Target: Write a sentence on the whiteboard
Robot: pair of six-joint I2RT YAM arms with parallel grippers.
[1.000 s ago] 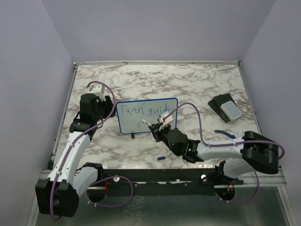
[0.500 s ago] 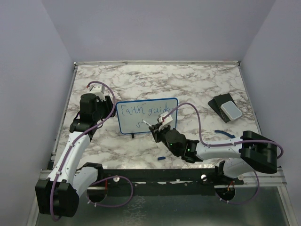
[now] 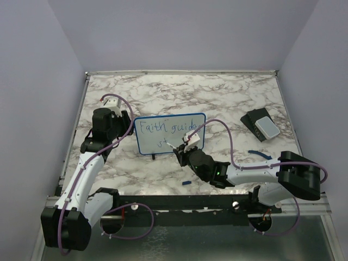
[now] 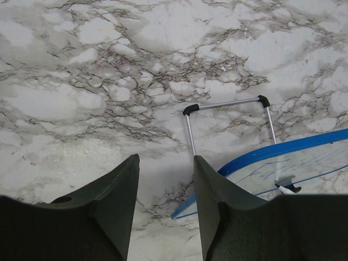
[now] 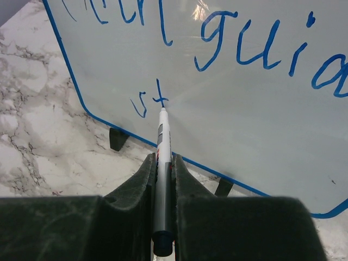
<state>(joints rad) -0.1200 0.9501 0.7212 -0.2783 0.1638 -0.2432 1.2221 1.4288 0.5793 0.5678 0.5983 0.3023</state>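
marker tip at the lower line, blank space to its right

the right gripper (image 5: 162,159) pinches a slim silver marker (image 5: 161,187), its long axis pointing straight ahead at the small blue-framed white board (image 5: 261,125), which stands upright on the marble-patterned table (image 3: 217,98). the tip touches the board just under the "st" of the blue handwritten sentence (image 5: 239,46). the unwritten room lies to the right. the left gripper (image 4: 164,159) is spread and empty beside the board's left edge.

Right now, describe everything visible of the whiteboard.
The whiteboard is a white rectangle in a thin blue rounded frame, propped on two black feet and a wire stand on the marble table. Blue writing reads "Faith guides" over "st". The marker, held by the right gripper, touches it at the "t"; the left gripper sits at its left edge.
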